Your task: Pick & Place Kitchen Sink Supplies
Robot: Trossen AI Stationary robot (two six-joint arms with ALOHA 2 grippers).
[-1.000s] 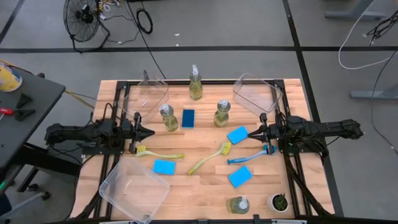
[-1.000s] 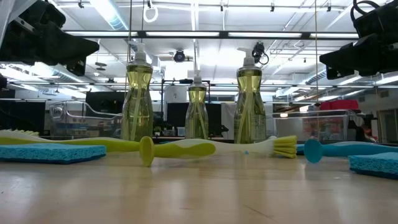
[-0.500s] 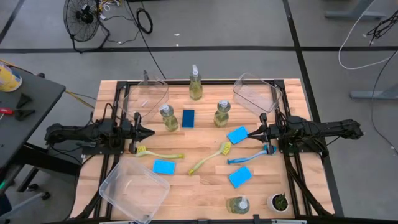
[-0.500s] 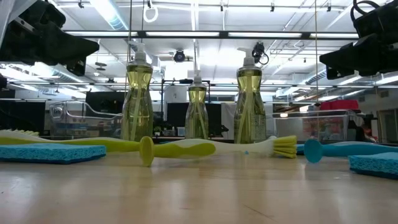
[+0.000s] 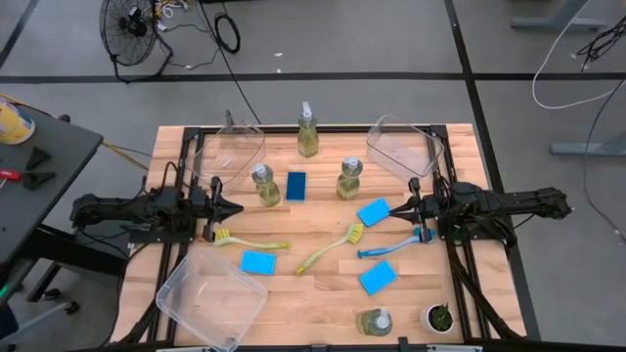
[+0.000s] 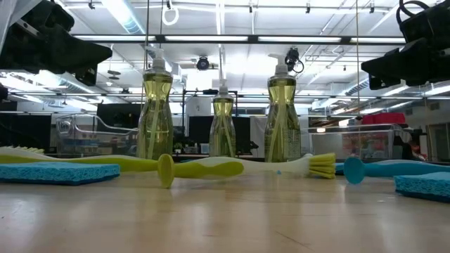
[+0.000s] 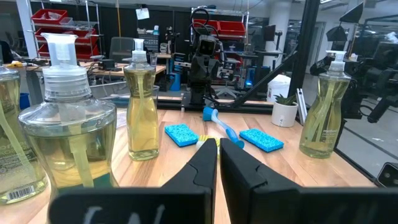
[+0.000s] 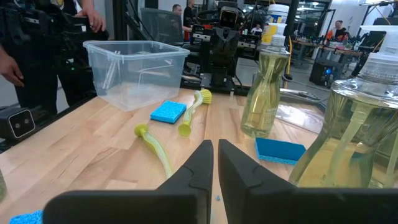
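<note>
Several soap bottles stand upright on the wooden table, among them one left of centre, one right of it and one at the far edge. Blue sponges lie flat. Two yellow-green brushes and a blue brush lie on their sides. My left gripper hovers level at the left side, shut and holding nothing. My right gripper hovers level at the right side, shut and holding nothing.
Clear plastic bins sit at the far left, far right and near left. A small white pot with a plant stands at the near right beside another soap bottle. A dark blue sponge lies between the two middle bottles.
</note>
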